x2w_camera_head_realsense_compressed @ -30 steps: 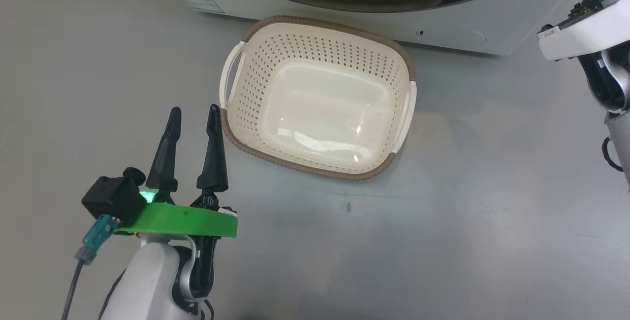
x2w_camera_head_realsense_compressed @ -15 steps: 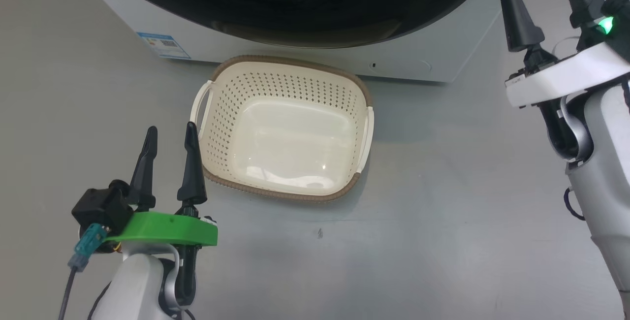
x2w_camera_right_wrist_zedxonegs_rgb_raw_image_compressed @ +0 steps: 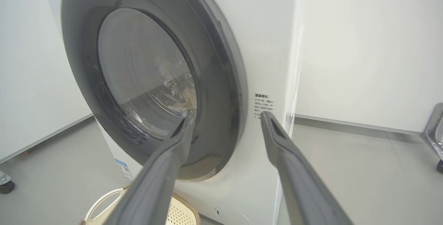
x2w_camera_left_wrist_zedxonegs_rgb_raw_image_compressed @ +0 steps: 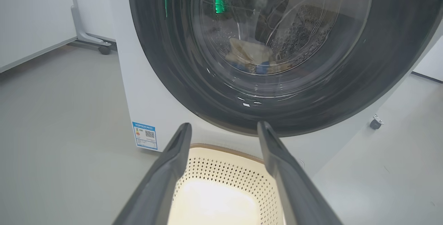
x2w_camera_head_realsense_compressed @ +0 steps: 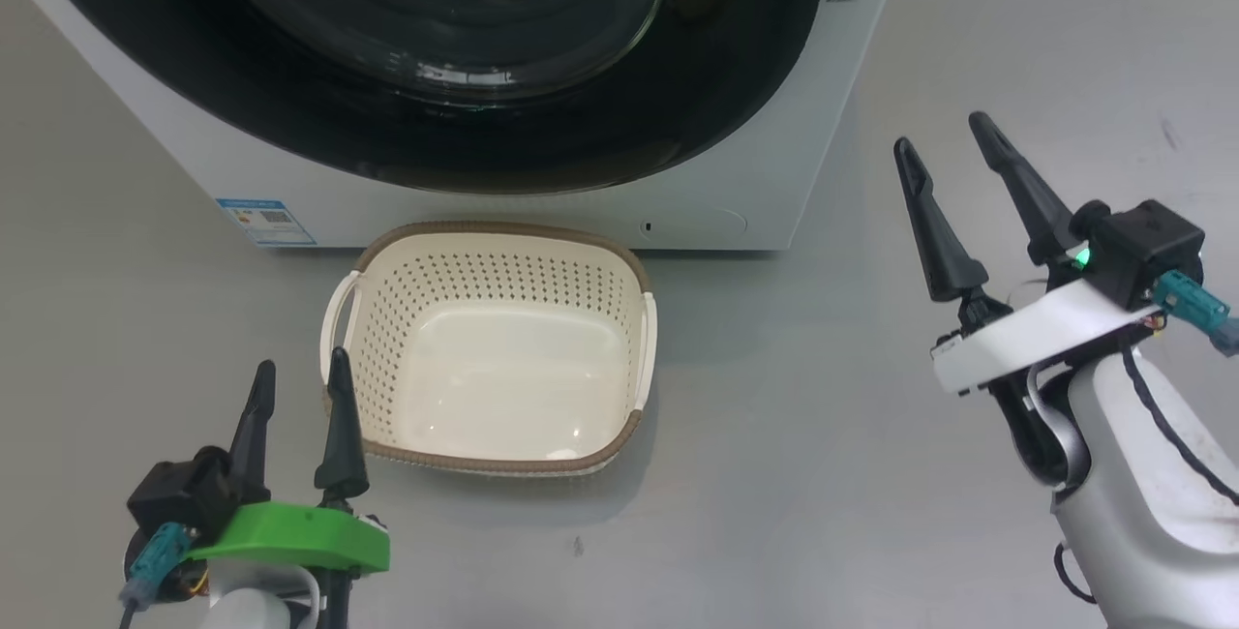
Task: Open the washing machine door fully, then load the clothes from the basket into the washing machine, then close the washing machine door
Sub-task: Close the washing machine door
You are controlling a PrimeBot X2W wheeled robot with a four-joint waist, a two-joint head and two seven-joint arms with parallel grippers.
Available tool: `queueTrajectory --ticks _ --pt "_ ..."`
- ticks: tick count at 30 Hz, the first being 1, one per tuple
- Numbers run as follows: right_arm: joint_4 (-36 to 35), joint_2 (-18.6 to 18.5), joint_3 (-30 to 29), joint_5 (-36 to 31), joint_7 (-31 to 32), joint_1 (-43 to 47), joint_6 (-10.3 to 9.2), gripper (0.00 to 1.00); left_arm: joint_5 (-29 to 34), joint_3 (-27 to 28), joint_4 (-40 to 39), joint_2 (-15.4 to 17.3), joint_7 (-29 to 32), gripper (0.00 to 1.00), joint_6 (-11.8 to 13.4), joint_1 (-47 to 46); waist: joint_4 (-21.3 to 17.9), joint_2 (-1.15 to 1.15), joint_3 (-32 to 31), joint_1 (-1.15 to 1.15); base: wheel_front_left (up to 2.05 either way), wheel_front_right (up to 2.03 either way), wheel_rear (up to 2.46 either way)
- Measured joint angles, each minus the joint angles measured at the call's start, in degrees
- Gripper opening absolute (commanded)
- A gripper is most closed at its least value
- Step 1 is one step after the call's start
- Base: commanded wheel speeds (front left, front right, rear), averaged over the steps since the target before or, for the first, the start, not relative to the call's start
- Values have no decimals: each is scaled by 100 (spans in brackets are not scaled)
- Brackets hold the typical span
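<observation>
Door (x2w_camera_head_realsense_compressed: pixel 436 48) looks shut flush on the washer (x2w_camera_head_realsense_compressed: pixel 842 77), clothes (x2w_camera_left_wrist_zedxonegs_rgb_raw_image_compressed: pixel 249 57) inside behind the glass, basket (x2w_camera_head_realsense_compressed: pixel 494 230) empty. I read this as the final step. If the latch needs seating, press flat on the black rim, not the glass. Both grippers spread, holding nothing: right gripper (x2w_camera_head_realsense_compressed: pixel 940 131) off to the door's right, well apart; left gripper (x2w_camera_head_realsense_compressed: pixel 300 363) just beside the basket's near-left corner.

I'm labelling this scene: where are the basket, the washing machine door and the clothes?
basket (x2w_camera_head_realsense_compressed: pixel 503 387), head view, bare inner bottom.
washing machine door (x2w_camera_head_realsense_compressed: pixel 581 145), head view, lower black rim.
clothes (x2w_camera_left_wrist_zedxonegs_rgb_raw_image_compressed: pixel 245 54), left wrist view, cream pile behind the door glass.
</observation>
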Motion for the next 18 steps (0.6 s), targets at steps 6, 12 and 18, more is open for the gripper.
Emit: queueTrajectory --ticks 6,12,18 --pt "0 85 -257 -23 1 676 0 100 91 186 75 54 0 100 0 262 -282 0 -404 0 0 0 0" --pt "-8 93 -479 -216 1 1287 0 100 208 266 97 51 0 100 -46 504 -594 0 -784 0 0 0 0" --pt "-11 174 -758 -291 1 1820 0 100 244 364 108 45 0 100 -97 699 -745 0 -1081 0 0 0 0"
